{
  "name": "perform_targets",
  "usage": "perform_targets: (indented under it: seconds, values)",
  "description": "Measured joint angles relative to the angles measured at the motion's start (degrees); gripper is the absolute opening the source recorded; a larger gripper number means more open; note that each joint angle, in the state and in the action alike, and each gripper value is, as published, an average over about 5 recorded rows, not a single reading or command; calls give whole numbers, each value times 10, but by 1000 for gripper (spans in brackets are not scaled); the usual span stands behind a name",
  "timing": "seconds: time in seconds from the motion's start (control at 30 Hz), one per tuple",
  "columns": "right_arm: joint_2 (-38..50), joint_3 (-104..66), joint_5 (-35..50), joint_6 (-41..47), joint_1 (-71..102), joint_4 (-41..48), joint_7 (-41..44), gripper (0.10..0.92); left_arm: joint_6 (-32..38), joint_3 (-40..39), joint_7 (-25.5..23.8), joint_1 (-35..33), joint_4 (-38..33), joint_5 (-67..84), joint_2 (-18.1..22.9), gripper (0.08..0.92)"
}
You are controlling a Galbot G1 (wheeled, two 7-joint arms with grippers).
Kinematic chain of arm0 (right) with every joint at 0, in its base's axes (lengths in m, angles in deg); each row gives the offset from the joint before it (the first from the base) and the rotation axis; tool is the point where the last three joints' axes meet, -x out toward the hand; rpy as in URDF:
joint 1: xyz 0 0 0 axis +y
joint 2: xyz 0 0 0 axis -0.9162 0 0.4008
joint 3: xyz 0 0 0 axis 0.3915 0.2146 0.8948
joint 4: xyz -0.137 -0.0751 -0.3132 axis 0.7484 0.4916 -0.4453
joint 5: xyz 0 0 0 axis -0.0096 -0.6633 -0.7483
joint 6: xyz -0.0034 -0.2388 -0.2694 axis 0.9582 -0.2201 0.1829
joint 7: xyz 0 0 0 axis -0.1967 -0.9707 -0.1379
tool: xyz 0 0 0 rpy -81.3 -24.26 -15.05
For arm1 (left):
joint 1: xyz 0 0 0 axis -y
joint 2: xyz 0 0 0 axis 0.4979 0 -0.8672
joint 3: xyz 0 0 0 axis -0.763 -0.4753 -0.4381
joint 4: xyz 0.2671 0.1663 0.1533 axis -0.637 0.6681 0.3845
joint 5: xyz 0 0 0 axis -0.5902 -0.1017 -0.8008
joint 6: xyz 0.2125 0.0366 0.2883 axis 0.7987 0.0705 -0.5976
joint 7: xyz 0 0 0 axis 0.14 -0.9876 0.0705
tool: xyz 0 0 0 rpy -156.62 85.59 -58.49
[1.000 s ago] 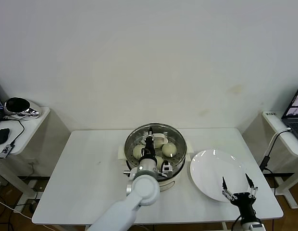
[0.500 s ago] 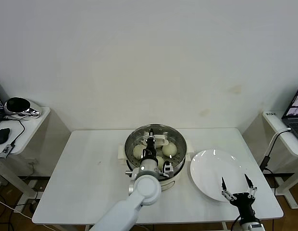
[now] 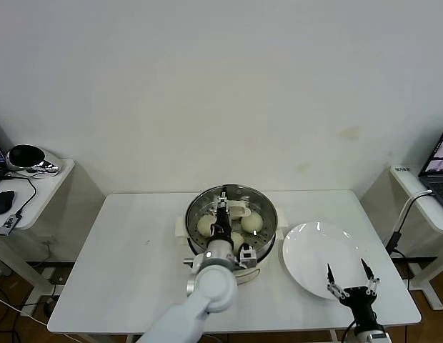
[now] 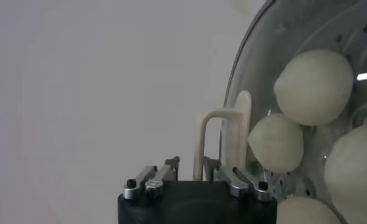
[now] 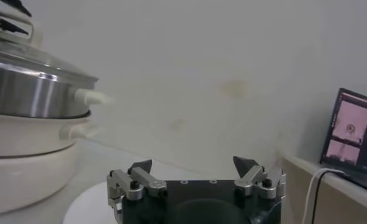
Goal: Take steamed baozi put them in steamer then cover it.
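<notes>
- Left gripper point(image 3: 223, 207) sat directly over the steamer point(image 3: 231, 227), arm reaching in from the near side, fingers pointing level and away over the lid point(image 3: 232, 216).
- Lid lay flat on the pot rim, glass over the four buns point(image 3: 251, 221); all four were inside on the perforated tray, none on the plate point(image 3: 323, 259).
- Lid handle point(image 4: 223, 141) was a thin cream arch standing up from the glass; in the left wrist view it stood just ahead of the fingertips, between them and slightly toward one side.
- Left jaws looked narrowly parted with the handle's base right at the gap. I could not tell whether the pads touched it, so grip versus release was unclear.
- Key relation: handle's long axis ran roughly across the arm's reach, and the jaws straddled its bar. My read was that the next move was to back straight off the handle toward the near edge, and any sideways drift would catch the arch.
- Left arm was the only one near. Right gripper point(image 3: 347, 281) was parked low at the table's near edge beside the plate, well apart from the pot, jaws spread wide and holding nothing.
- Right wrist view showed the lid seated level on the steel wall.
</notes>
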Motion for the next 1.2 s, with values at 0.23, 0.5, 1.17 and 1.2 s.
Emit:
perform_targets:
  seconds: [0.23, 0.5, 1.17, 1.2]
  values:
    - [3, 2, 0, -2, 2, 1, 0, 823, 34, 17, 42, -56, -65, 48, -30, 708]
    - [8, 7, 3, -3, 1, 6, 2, 823, 135, 84, 100, -154, -156, 176, -66, 821]
    - [65, 57, 54, 25, 48, -8, 4, 823, 411, 364, 238, -497, -239, 715, -71, 823]
    - [68, 61, 58, 27, 51, -10, 5, 823, 418, 372, 239, -508, -236, 733, -69, 823]
